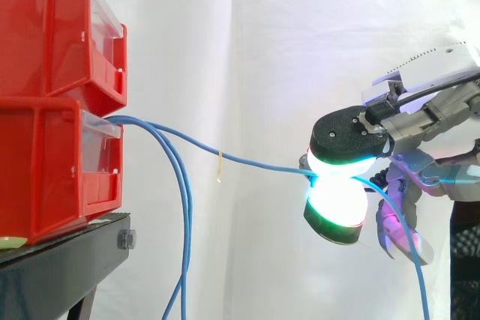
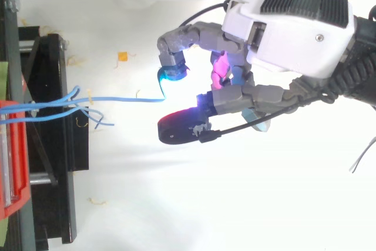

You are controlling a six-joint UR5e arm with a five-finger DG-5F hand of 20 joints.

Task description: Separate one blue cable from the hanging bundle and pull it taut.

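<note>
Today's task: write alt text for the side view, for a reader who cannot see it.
The robot's hand, reaching in from the right, pinches one blue cable between glowing fingers; it runs almost straight out from the lower red bin at left. From that bin the other blue cables hang loose past the black stand, before a white curtain.

Robot lab test rig, white curtain (image 1: 300, 50) backdrop, red bins (image 1: 45, 35), black stand (image 1: 52, 275)

Grey robot hand (image 2: 252, 95), white finned housing (image 2: 294, 33), pads (image 1: 337, 200) seemingly green-rimmed.
</note>
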